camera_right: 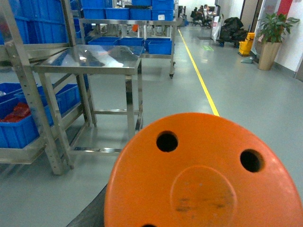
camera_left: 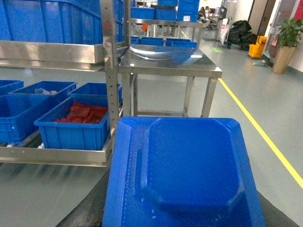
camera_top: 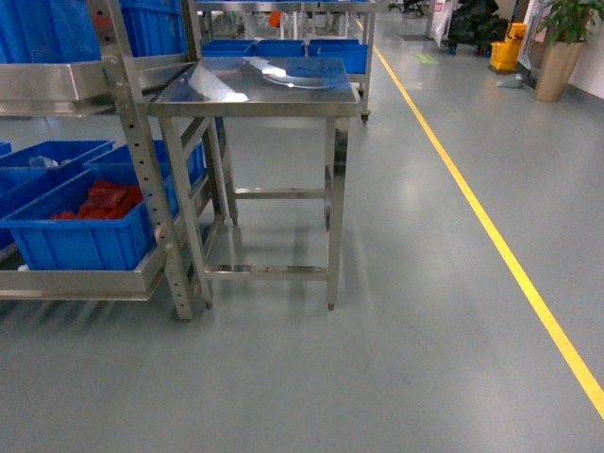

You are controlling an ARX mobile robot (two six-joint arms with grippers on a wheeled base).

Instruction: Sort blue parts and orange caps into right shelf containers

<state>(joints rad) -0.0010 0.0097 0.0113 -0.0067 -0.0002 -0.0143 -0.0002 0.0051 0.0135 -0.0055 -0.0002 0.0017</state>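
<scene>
Both hands holding something, large blue moulded plastic part [camera_left: 189, 175] filling left wrist view, round orange holed plastic cap [camera_right: 203, 175] filling right, stainless steel shelf [camera_top: 142, 160] holding ribbed blue crates [camera_top: 80, 236].

- A factory or warehouse floor, not a home: the smooth grey sealed floor [camera_top: 406, 359] runs wide and open through the lower half of the head view.
- A yellow lane line [camera_top: 491, 226] is painted across the floor on the right.
- A stainless steel rack [camera_top: 142, 160] at the left edge holds blue plastic crates [camera_top: 75, 236]; one has red pieces [camera_top: 104, 200] in it.
- A bare steel work table [camera_top: 255, 90] stands at upper centre.
- More blue crates [camera_right: 128, 12] are stacked on racks at the top of the right wrist view.
- At upper right, a potted plant [camera_top: 562, 38] and a yellow mop bucket [camera_top: 508, 47].
</scene>
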